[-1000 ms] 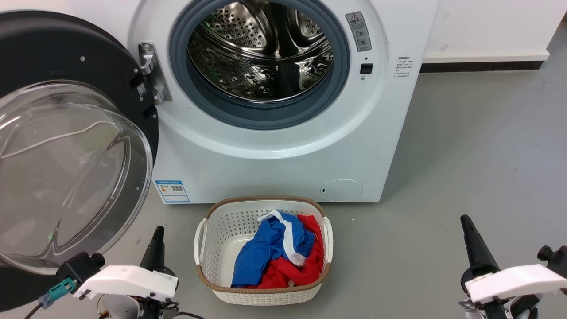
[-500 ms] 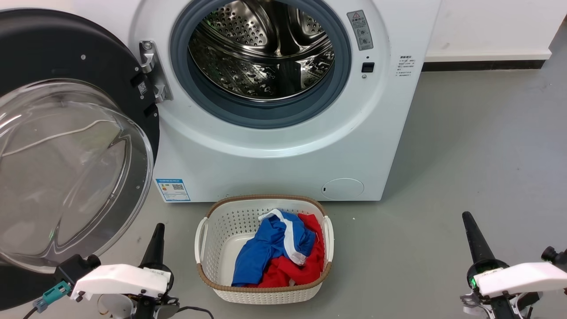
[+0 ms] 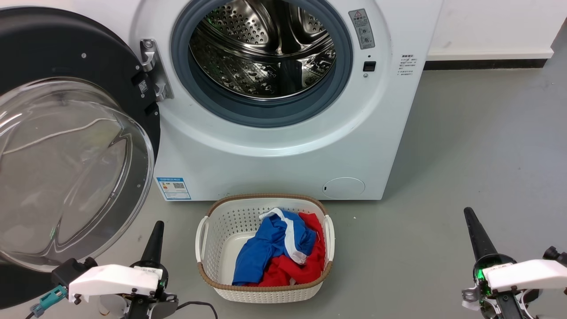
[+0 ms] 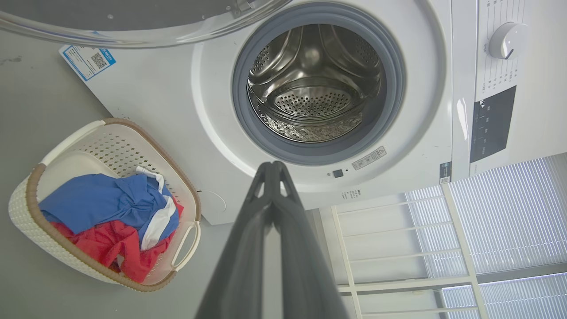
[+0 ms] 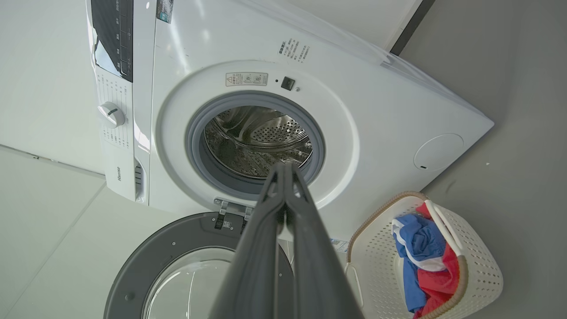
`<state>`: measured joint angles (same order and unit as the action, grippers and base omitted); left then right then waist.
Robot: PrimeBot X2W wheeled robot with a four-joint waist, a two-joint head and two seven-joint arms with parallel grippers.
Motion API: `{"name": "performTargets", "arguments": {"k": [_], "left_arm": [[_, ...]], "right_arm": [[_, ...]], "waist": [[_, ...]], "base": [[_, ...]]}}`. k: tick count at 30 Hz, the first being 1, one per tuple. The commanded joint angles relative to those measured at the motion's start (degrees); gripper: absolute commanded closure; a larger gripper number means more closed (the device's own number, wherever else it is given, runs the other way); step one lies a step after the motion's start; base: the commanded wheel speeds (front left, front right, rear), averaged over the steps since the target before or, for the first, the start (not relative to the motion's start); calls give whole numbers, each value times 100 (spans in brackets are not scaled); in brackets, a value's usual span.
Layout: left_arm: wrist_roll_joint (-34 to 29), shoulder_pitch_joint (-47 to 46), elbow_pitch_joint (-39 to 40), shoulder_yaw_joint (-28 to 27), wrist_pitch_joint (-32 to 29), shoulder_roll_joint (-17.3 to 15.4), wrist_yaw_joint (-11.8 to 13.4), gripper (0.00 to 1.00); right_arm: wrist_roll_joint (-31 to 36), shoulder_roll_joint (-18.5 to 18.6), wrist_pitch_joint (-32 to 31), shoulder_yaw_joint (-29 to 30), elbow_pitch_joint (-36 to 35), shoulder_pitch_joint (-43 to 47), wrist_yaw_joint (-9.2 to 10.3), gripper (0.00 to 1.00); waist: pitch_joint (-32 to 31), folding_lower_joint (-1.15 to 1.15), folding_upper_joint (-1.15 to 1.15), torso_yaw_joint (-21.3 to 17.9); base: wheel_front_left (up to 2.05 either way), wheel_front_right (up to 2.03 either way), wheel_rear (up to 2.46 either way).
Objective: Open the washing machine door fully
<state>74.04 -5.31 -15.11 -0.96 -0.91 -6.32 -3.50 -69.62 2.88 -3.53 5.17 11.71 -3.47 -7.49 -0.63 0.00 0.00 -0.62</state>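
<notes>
Nearest the camera, 7 o'clock in the head view, left gripper [image 3: 157, 226]: fingers pressed together, holding nothing. Right gripper [image 3: 468, 213] at 5 o'clock is the same, closed and empty. Both are apart from the machine and basket. At 6 o'clock on the grey floor [image 3: 460, 150], just in front of the machine, is a white perforated laundry basket [image 3: 266, 294] with a brown rim. It holds a blue garment [image 3: 266, 252] with white trim lying over a red garment [image 3: 308, 268], heaped toward its right side. Behind it is the washing machine [image 3: 266, 155], top cut off by the frame. Its steel drum [image 3: 266, 53] is empty, ringed by a grey gasket [image 3: 266, 118]; the blue label [image 3: 172, 189] print is too small to read. The washing machine door [image 3: 53, 48] at 9 o'clock of the drum, hinged at the opening's left, stands wide open. It is a glossy black ring with the bulging clear glass bowl [image 3: 66, 168] facing the camera. Its left edge is cut off, and its lower edge is partly behind the left arm.
</notes>
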Motion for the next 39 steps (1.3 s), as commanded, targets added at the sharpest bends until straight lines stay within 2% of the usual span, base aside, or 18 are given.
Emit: {"name": "performTargets", "arguments": {"k": [1, 39], "left_arm": [[95, -132, 55, -58, -36, 22, -35, 100], [1555, -114, 105, -492, -497, 299, -363, 100]], "right_arm": [[-120, 0, -12, 19, -7, -116, -1, 100], [-1941, -2, -261, 121, 206, -264, 0, 100]], "waist": [[1, 0, 0, 1], [65, 0, 0, 50]], "base": [[0, 0, 0], [0, 0, 0]]}}
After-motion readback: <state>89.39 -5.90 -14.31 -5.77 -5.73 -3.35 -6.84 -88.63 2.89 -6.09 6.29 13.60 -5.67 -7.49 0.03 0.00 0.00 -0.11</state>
